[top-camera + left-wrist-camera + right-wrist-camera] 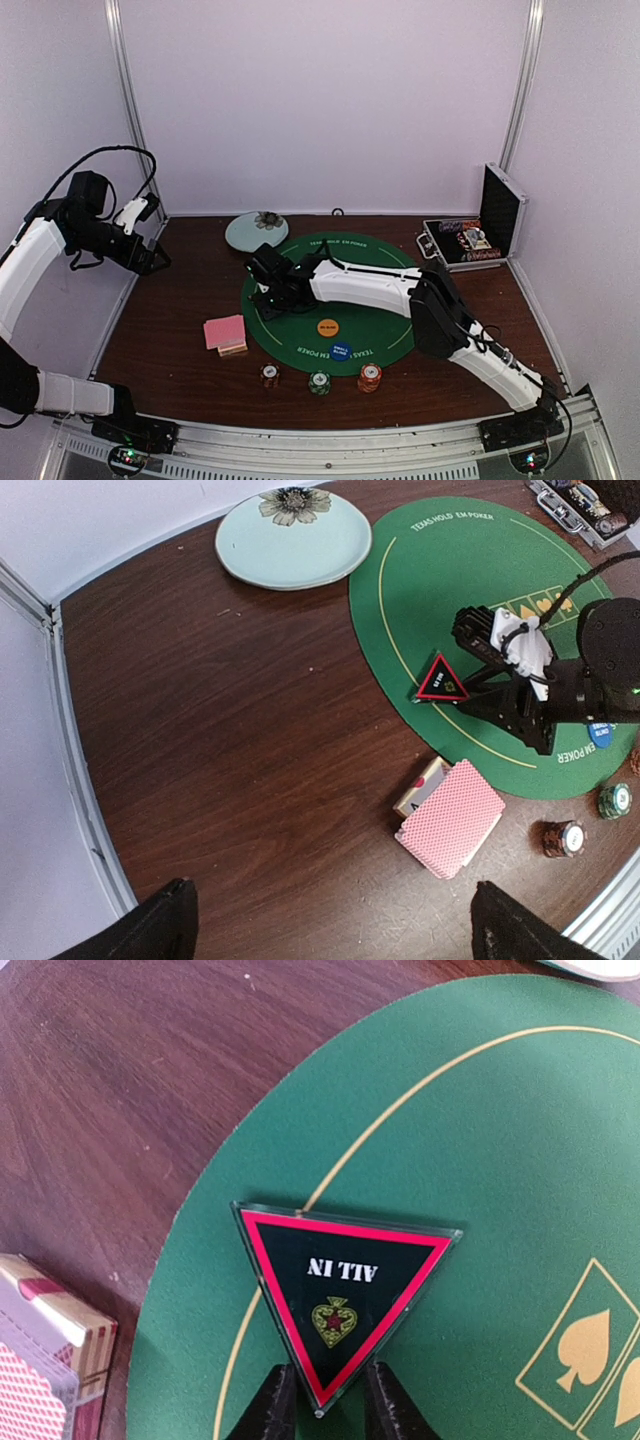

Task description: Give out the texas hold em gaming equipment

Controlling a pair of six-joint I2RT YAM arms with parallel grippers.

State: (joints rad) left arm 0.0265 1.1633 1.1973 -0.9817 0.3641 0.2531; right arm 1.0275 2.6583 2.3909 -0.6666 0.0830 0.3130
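My right gripper [325, 1380] is opening at the lower corner of the red-black triangle marker [345, 1280], which reads "ALL IN", just above the left edge of the green poker mat [500, 1140]. The marker also shows in the left wrist view [443, 680]. The pink-backed cards [225, 332] lie on the table left of the mat, on their box. An orange button [328, 326] and a blue button [341, 351] sit on the mat's near part. A dark chip stack [269, 375], a green one [319, 383] and a red-orange one [370, 377] stand in front of it. My left gripper [150, 260] is open and empty, high at the left.
A pale blue-green plate [256, 231] with a flower lies behind the mat's left side. The open silver-and-black case [470, 240] stands at the back right with chips inside. White walls and metal frame posts enclose the table.
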